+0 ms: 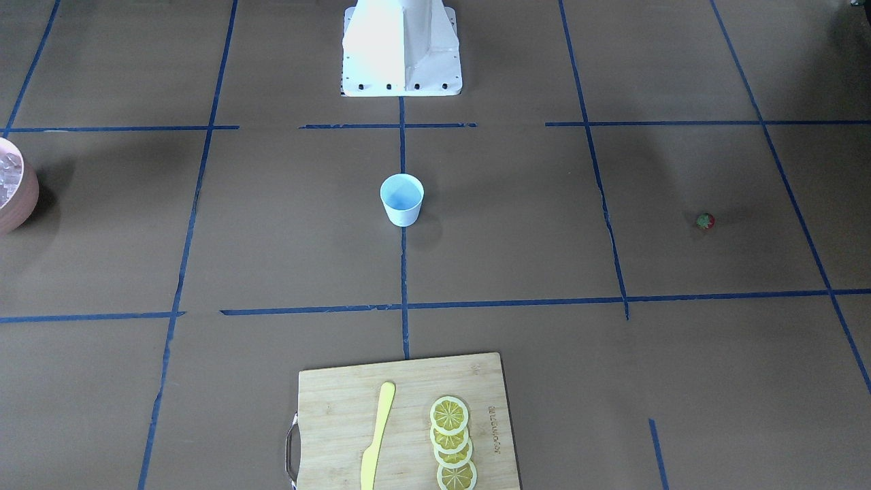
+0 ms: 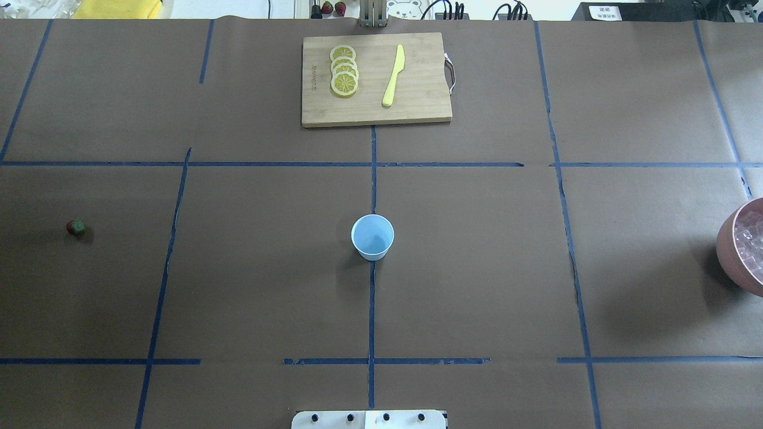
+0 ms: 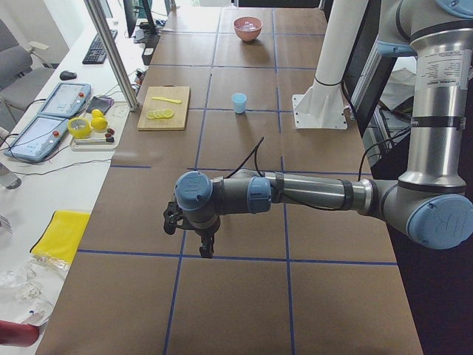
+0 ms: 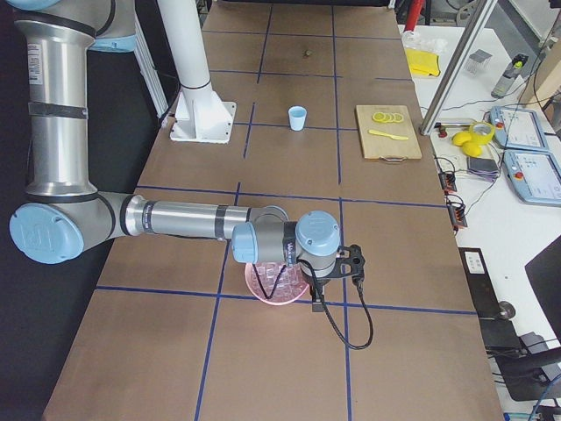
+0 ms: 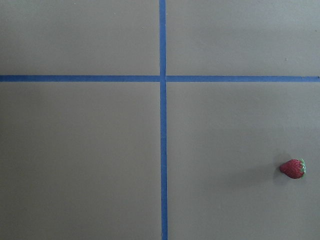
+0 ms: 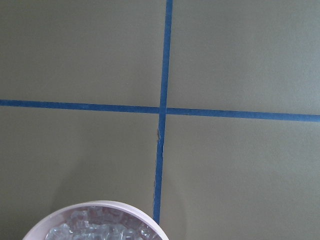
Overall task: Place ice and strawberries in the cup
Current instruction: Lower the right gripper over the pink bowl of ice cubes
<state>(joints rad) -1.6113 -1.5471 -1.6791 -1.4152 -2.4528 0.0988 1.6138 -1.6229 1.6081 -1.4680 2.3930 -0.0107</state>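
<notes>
Pale-blue tapered cup (image 2: 372,237) stands empty on tabletop (image 2: 477,268); tiny red strawberry (image 2: 76,227) and pink bowl (image 2: 728,253) of clear ice cubes (image 2: 752,239) well apart. Jaws of left gripper (image 3: 207,250), right gripper (image 4: 316,304): cannot tell.

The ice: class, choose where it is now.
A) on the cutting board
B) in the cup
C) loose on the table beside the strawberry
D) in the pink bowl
D: the ice lies piled inside the pink bowl on the table, while the cup in the middle of the table is empty.
</notes>
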